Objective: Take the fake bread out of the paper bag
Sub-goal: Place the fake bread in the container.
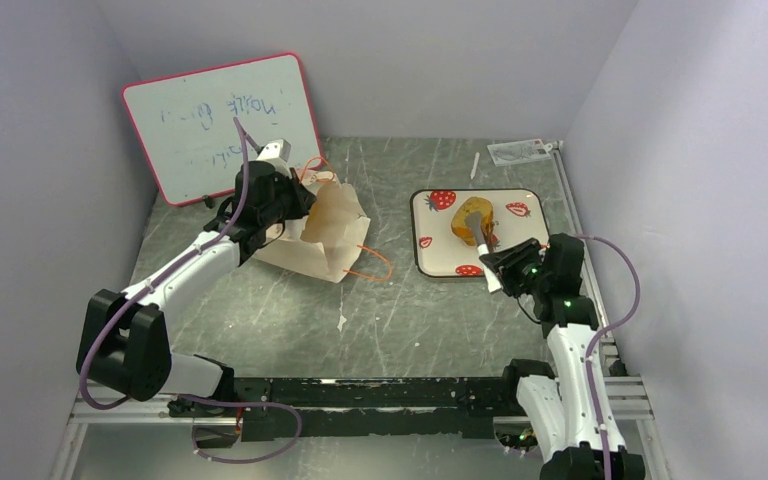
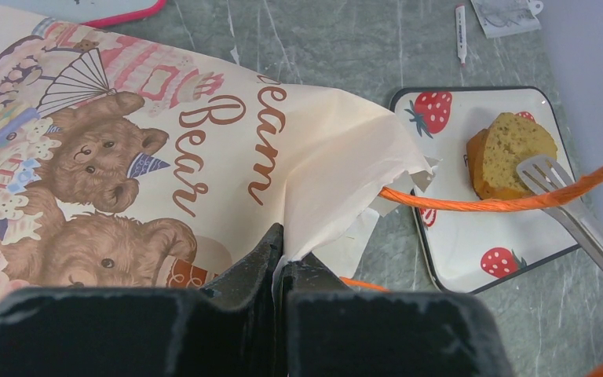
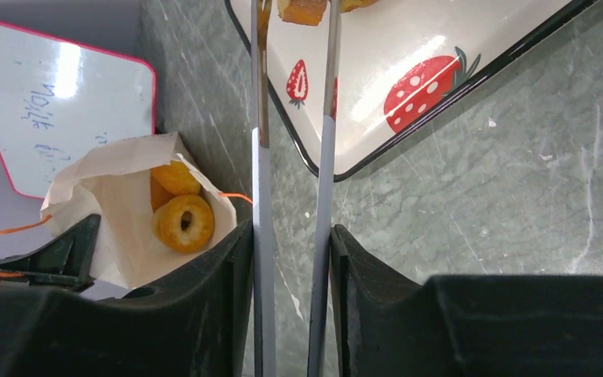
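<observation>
The left gripper (image 2: 283, 253) is pinching the upper edge of the paper bag (image 2: 204, 149), its fingers closed tight on the paper. The bag, pale tan with a teddy-bear print and an orange cord handle (image 2: 479, 204), is lying tipped on the table (image 1: 400, 300), its mouth gaping toward the right arm. Inside it, an orange-brown ring bagel (image 3: 182, 224) and a small oval roll (image 3: 174, 177) are showing. The right gripper (image 3: 292, 236) is clamping metal tongs (image 2: 579, 218), whose tips are flanking a brown speckled loaf chunk (image 2: 506, 153) sitting on the strawberry tray (image 2: 471, 243).
</observation>
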Available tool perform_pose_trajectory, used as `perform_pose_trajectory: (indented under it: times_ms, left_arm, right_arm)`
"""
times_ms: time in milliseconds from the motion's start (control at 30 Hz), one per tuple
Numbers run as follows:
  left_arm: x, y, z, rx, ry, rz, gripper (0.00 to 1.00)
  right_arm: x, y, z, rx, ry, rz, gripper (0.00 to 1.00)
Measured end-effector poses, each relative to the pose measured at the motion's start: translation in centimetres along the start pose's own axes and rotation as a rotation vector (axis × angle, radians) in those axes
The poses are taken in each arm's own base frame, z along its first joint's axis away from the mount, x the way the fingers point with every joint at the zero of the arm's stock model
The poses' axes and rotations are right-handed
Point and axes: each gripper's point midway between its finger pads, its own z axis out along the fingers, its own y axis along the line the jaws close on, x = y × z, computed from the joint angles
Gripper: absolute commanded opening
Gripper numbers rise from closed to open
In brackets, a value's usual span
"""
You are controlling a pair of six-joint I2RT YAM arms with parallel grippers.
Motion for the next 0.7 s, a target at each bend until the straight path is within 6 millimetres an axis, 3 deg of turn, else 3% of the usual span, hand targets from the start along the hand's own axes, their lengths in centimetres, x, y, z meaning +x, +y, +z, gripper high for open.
perform_pose_trajectory:
  times_ms: [167,700]
  left_arm:
    - [0.0,0.0,0.0,0.001,0.0,0.0,0.07]
    - [0.0,0.0,0.0,0.001,0.0,0.001,0.07]
  right_arm:
    - [0.0,-0.1,-0.7,0.001,-0.02,-0.006,0.46]
    - [-0.2,-1.6,-2.3,0.061,-0.091,-0.007,0.45]
